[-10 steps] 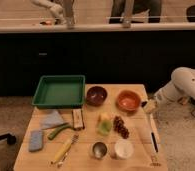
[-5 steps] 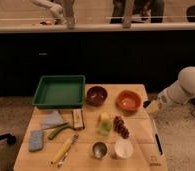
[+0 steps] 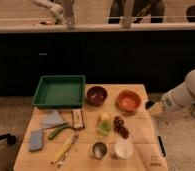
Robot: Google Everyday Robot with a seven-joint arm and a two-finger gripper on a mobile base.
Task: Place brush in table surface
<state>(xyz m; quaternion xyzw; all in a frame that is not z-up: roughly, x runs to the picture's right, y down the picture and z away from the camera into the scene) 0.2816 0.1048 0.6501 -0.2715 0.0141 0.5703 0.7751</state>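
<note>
The brush (image 3: 159, 140) hangs from my gripper by the right edge of the light wooden table surface (image 3: 88, 137), its black handle towards the front corner and its paler end pointing back. My gripper (image 3: 152, 106) hangs off the white arm (image 3: 183, 96) at the right. It sits just beyond the table's right edge, at the brush's far end, holding it. The brush is in its grasp.
On the table are a green tray (image 3: 59, 91), a dark red bowl (image 3: 96, 95), an orange bowl (image 3: 128, 100), grapes (image 3: 121, 126), a metal cup (image 3: 99, 149), a white cup (image 3: 123, 148), a yellow-handled utensil (image 3: 65, 148), a blue sponge (image 3: 36, 140) and a dark block (image 3: 78, 119). A dark counter stands behind.
The arm and gripper have drawn back to the right, away from the table. The brush has moved right with the gripper.
</note>
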